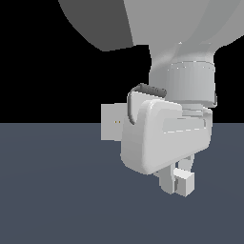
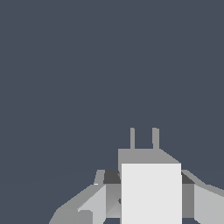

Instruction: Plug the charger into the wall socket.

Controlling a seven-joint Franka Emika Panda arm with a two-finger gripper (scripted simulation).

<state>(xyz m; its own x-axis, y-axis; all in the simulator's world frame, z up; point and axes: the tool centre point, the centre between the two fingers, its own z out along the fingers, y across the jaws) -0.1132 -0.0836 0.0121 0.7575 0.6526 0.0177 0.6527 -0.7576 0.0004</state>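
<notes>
The charger (image 1: 184, 183), a small white block, sits between the fingers of my gripper (image 1: 178, 179), which is shut on it. In the wrist view the charger (image 2: 151, 192) fills the gap of the gripper (image 2: 151, 199), and its two short prongs (image 2: 144, 139) point away from the hand over the dark floor. The wall socket (image 1: 112, 122) is a light-grey upright plate with two tiny orange holes. It stands behind the hand toward the exterior view's left, partly covered by the gripper body. The wall socket does not show in the wrist view.
A flat dark blue-grey floor (image 1: 52, 190) stretches under everything, black background above it. The arm's large grey links (image 1: 186, 43) fill the upper part of the exterior view.
</notes>
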